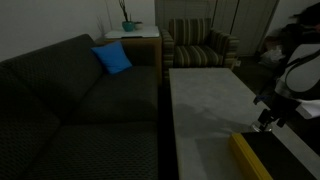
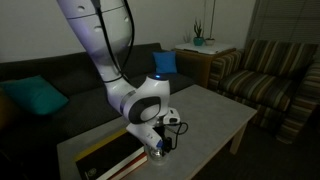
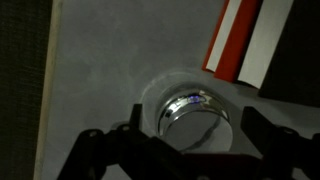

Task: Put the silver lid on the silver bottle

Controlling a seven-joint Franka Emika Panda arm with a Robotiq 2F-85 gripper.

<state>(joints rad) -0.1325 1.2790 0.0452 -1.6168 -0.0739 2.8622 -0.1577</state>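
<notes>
While your gripper point(image 3: 192, 128) hangs low over the table point(image 3: 100, 60), its dark fingers point(image 3: 100, 150) stand wide apart, one on each side of the silver lid point(image 3: 193, 110), and close on nothing. I cannot tell whether either pad touches the metal.

From the wrist view, the lid is a round, shiny dome seen from above, with bright glints across its top and a paler ring around it. You cannot tell from here whether the silver bottle stands beneath it, nor what it might hold.

Just beside the lid lies a small stack of books point(image 3: 245, 40) with red, white and yellow stripes. It shows as a long yellow-edged slab in both exterior views point(image 1: 250, 157) point(image 2: 105, 160).

The table top is pale, smooth and faintly mottled like stone. In an exterior view the gripper point(image 1: 267, 120) stands near the long edge away from the sofa point(image 1: 60, 100), toward the end where the books lie. The rest of the top point(image 1: 205, 95) stretches off to the far corners. In an exterior view the white arm bends down steeply to the gripper point(image 2: 160, 143).

The sofa is dark with a fine woven pattern and carries a blue cushion point(image 1: 112, 58). Past the table's far end stands a striped armchair point(image 1: 200, 45). Beside it a side table point(image 1: 135, 38) bears a pot with a green plant point(image 1: 127, 22).
</notes>
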